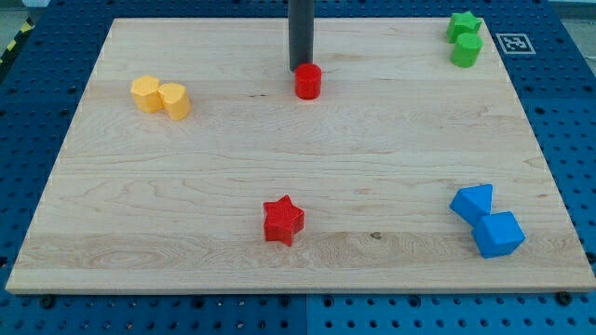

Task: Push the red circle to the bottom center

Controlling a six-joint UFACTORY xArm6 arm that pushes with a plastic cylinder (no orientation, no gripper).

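My tip (pixel 300 69), the bottom end of the straight dark rod, sits near the view's top, about in the middle from side to side. It is right behind the small red round block (pixel 308 81) and looks like it touches the block's top left edge. There is no claw on this arm, so nothing is grabbing or letting go; the rod just stands straight up on the light wooden bench (pixel 298 177).

The red round block is still up near the view's top, far from the bottom middle. Straight down from it, near the view's bottom and a little to the left, lies a red star-shaped block (pixel 283 221). The two red blocks are well apart.

At the view's left there are two yellow blocks (pixel 160 96) side by side and touching; the right one is heart-shaped, and the left one has bumpy sides. At the view's top right corner, a green star-shaped block (pixel 463 24) sits just above a green round block (pixel 467 50), and they touch. At the view's bottom right, two chunky blue blocks (pixel 487 221) with flat slanted sides lean against each other

The bench rests on a blue board with rows of little holes (pixel 568 121)
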